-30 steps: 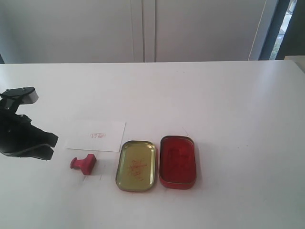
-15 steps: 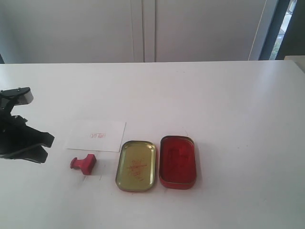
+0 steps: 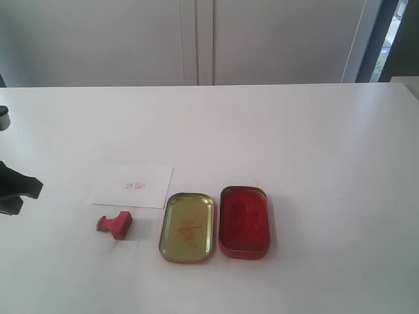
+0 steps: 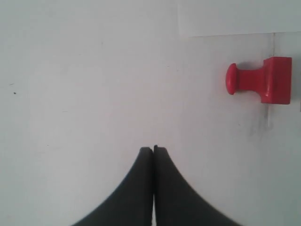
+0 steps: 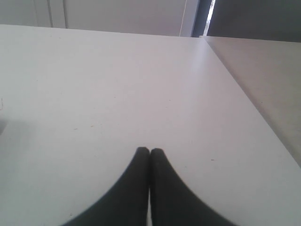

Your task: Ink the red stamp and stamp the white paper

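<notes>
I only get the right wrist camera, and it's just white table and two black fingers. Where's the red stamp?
Observer: The red stamp lies on its side beside the white paper, not touching it.
Operator: Is there a mark on the paper?
Observer: Yes, a faint red imprint.
Operator: Is the other gripper holding something?
Observer: No, the left gripper is shut on nothing, away from the stamp.

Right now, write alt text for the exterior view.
A red stamp lies on its side near a white paper bearing a faint red imprint, on a white table; a gold tin lid and a red ink-pad tin sit side by side to the right. Part of the left arm shows at the left edge.
</notes>
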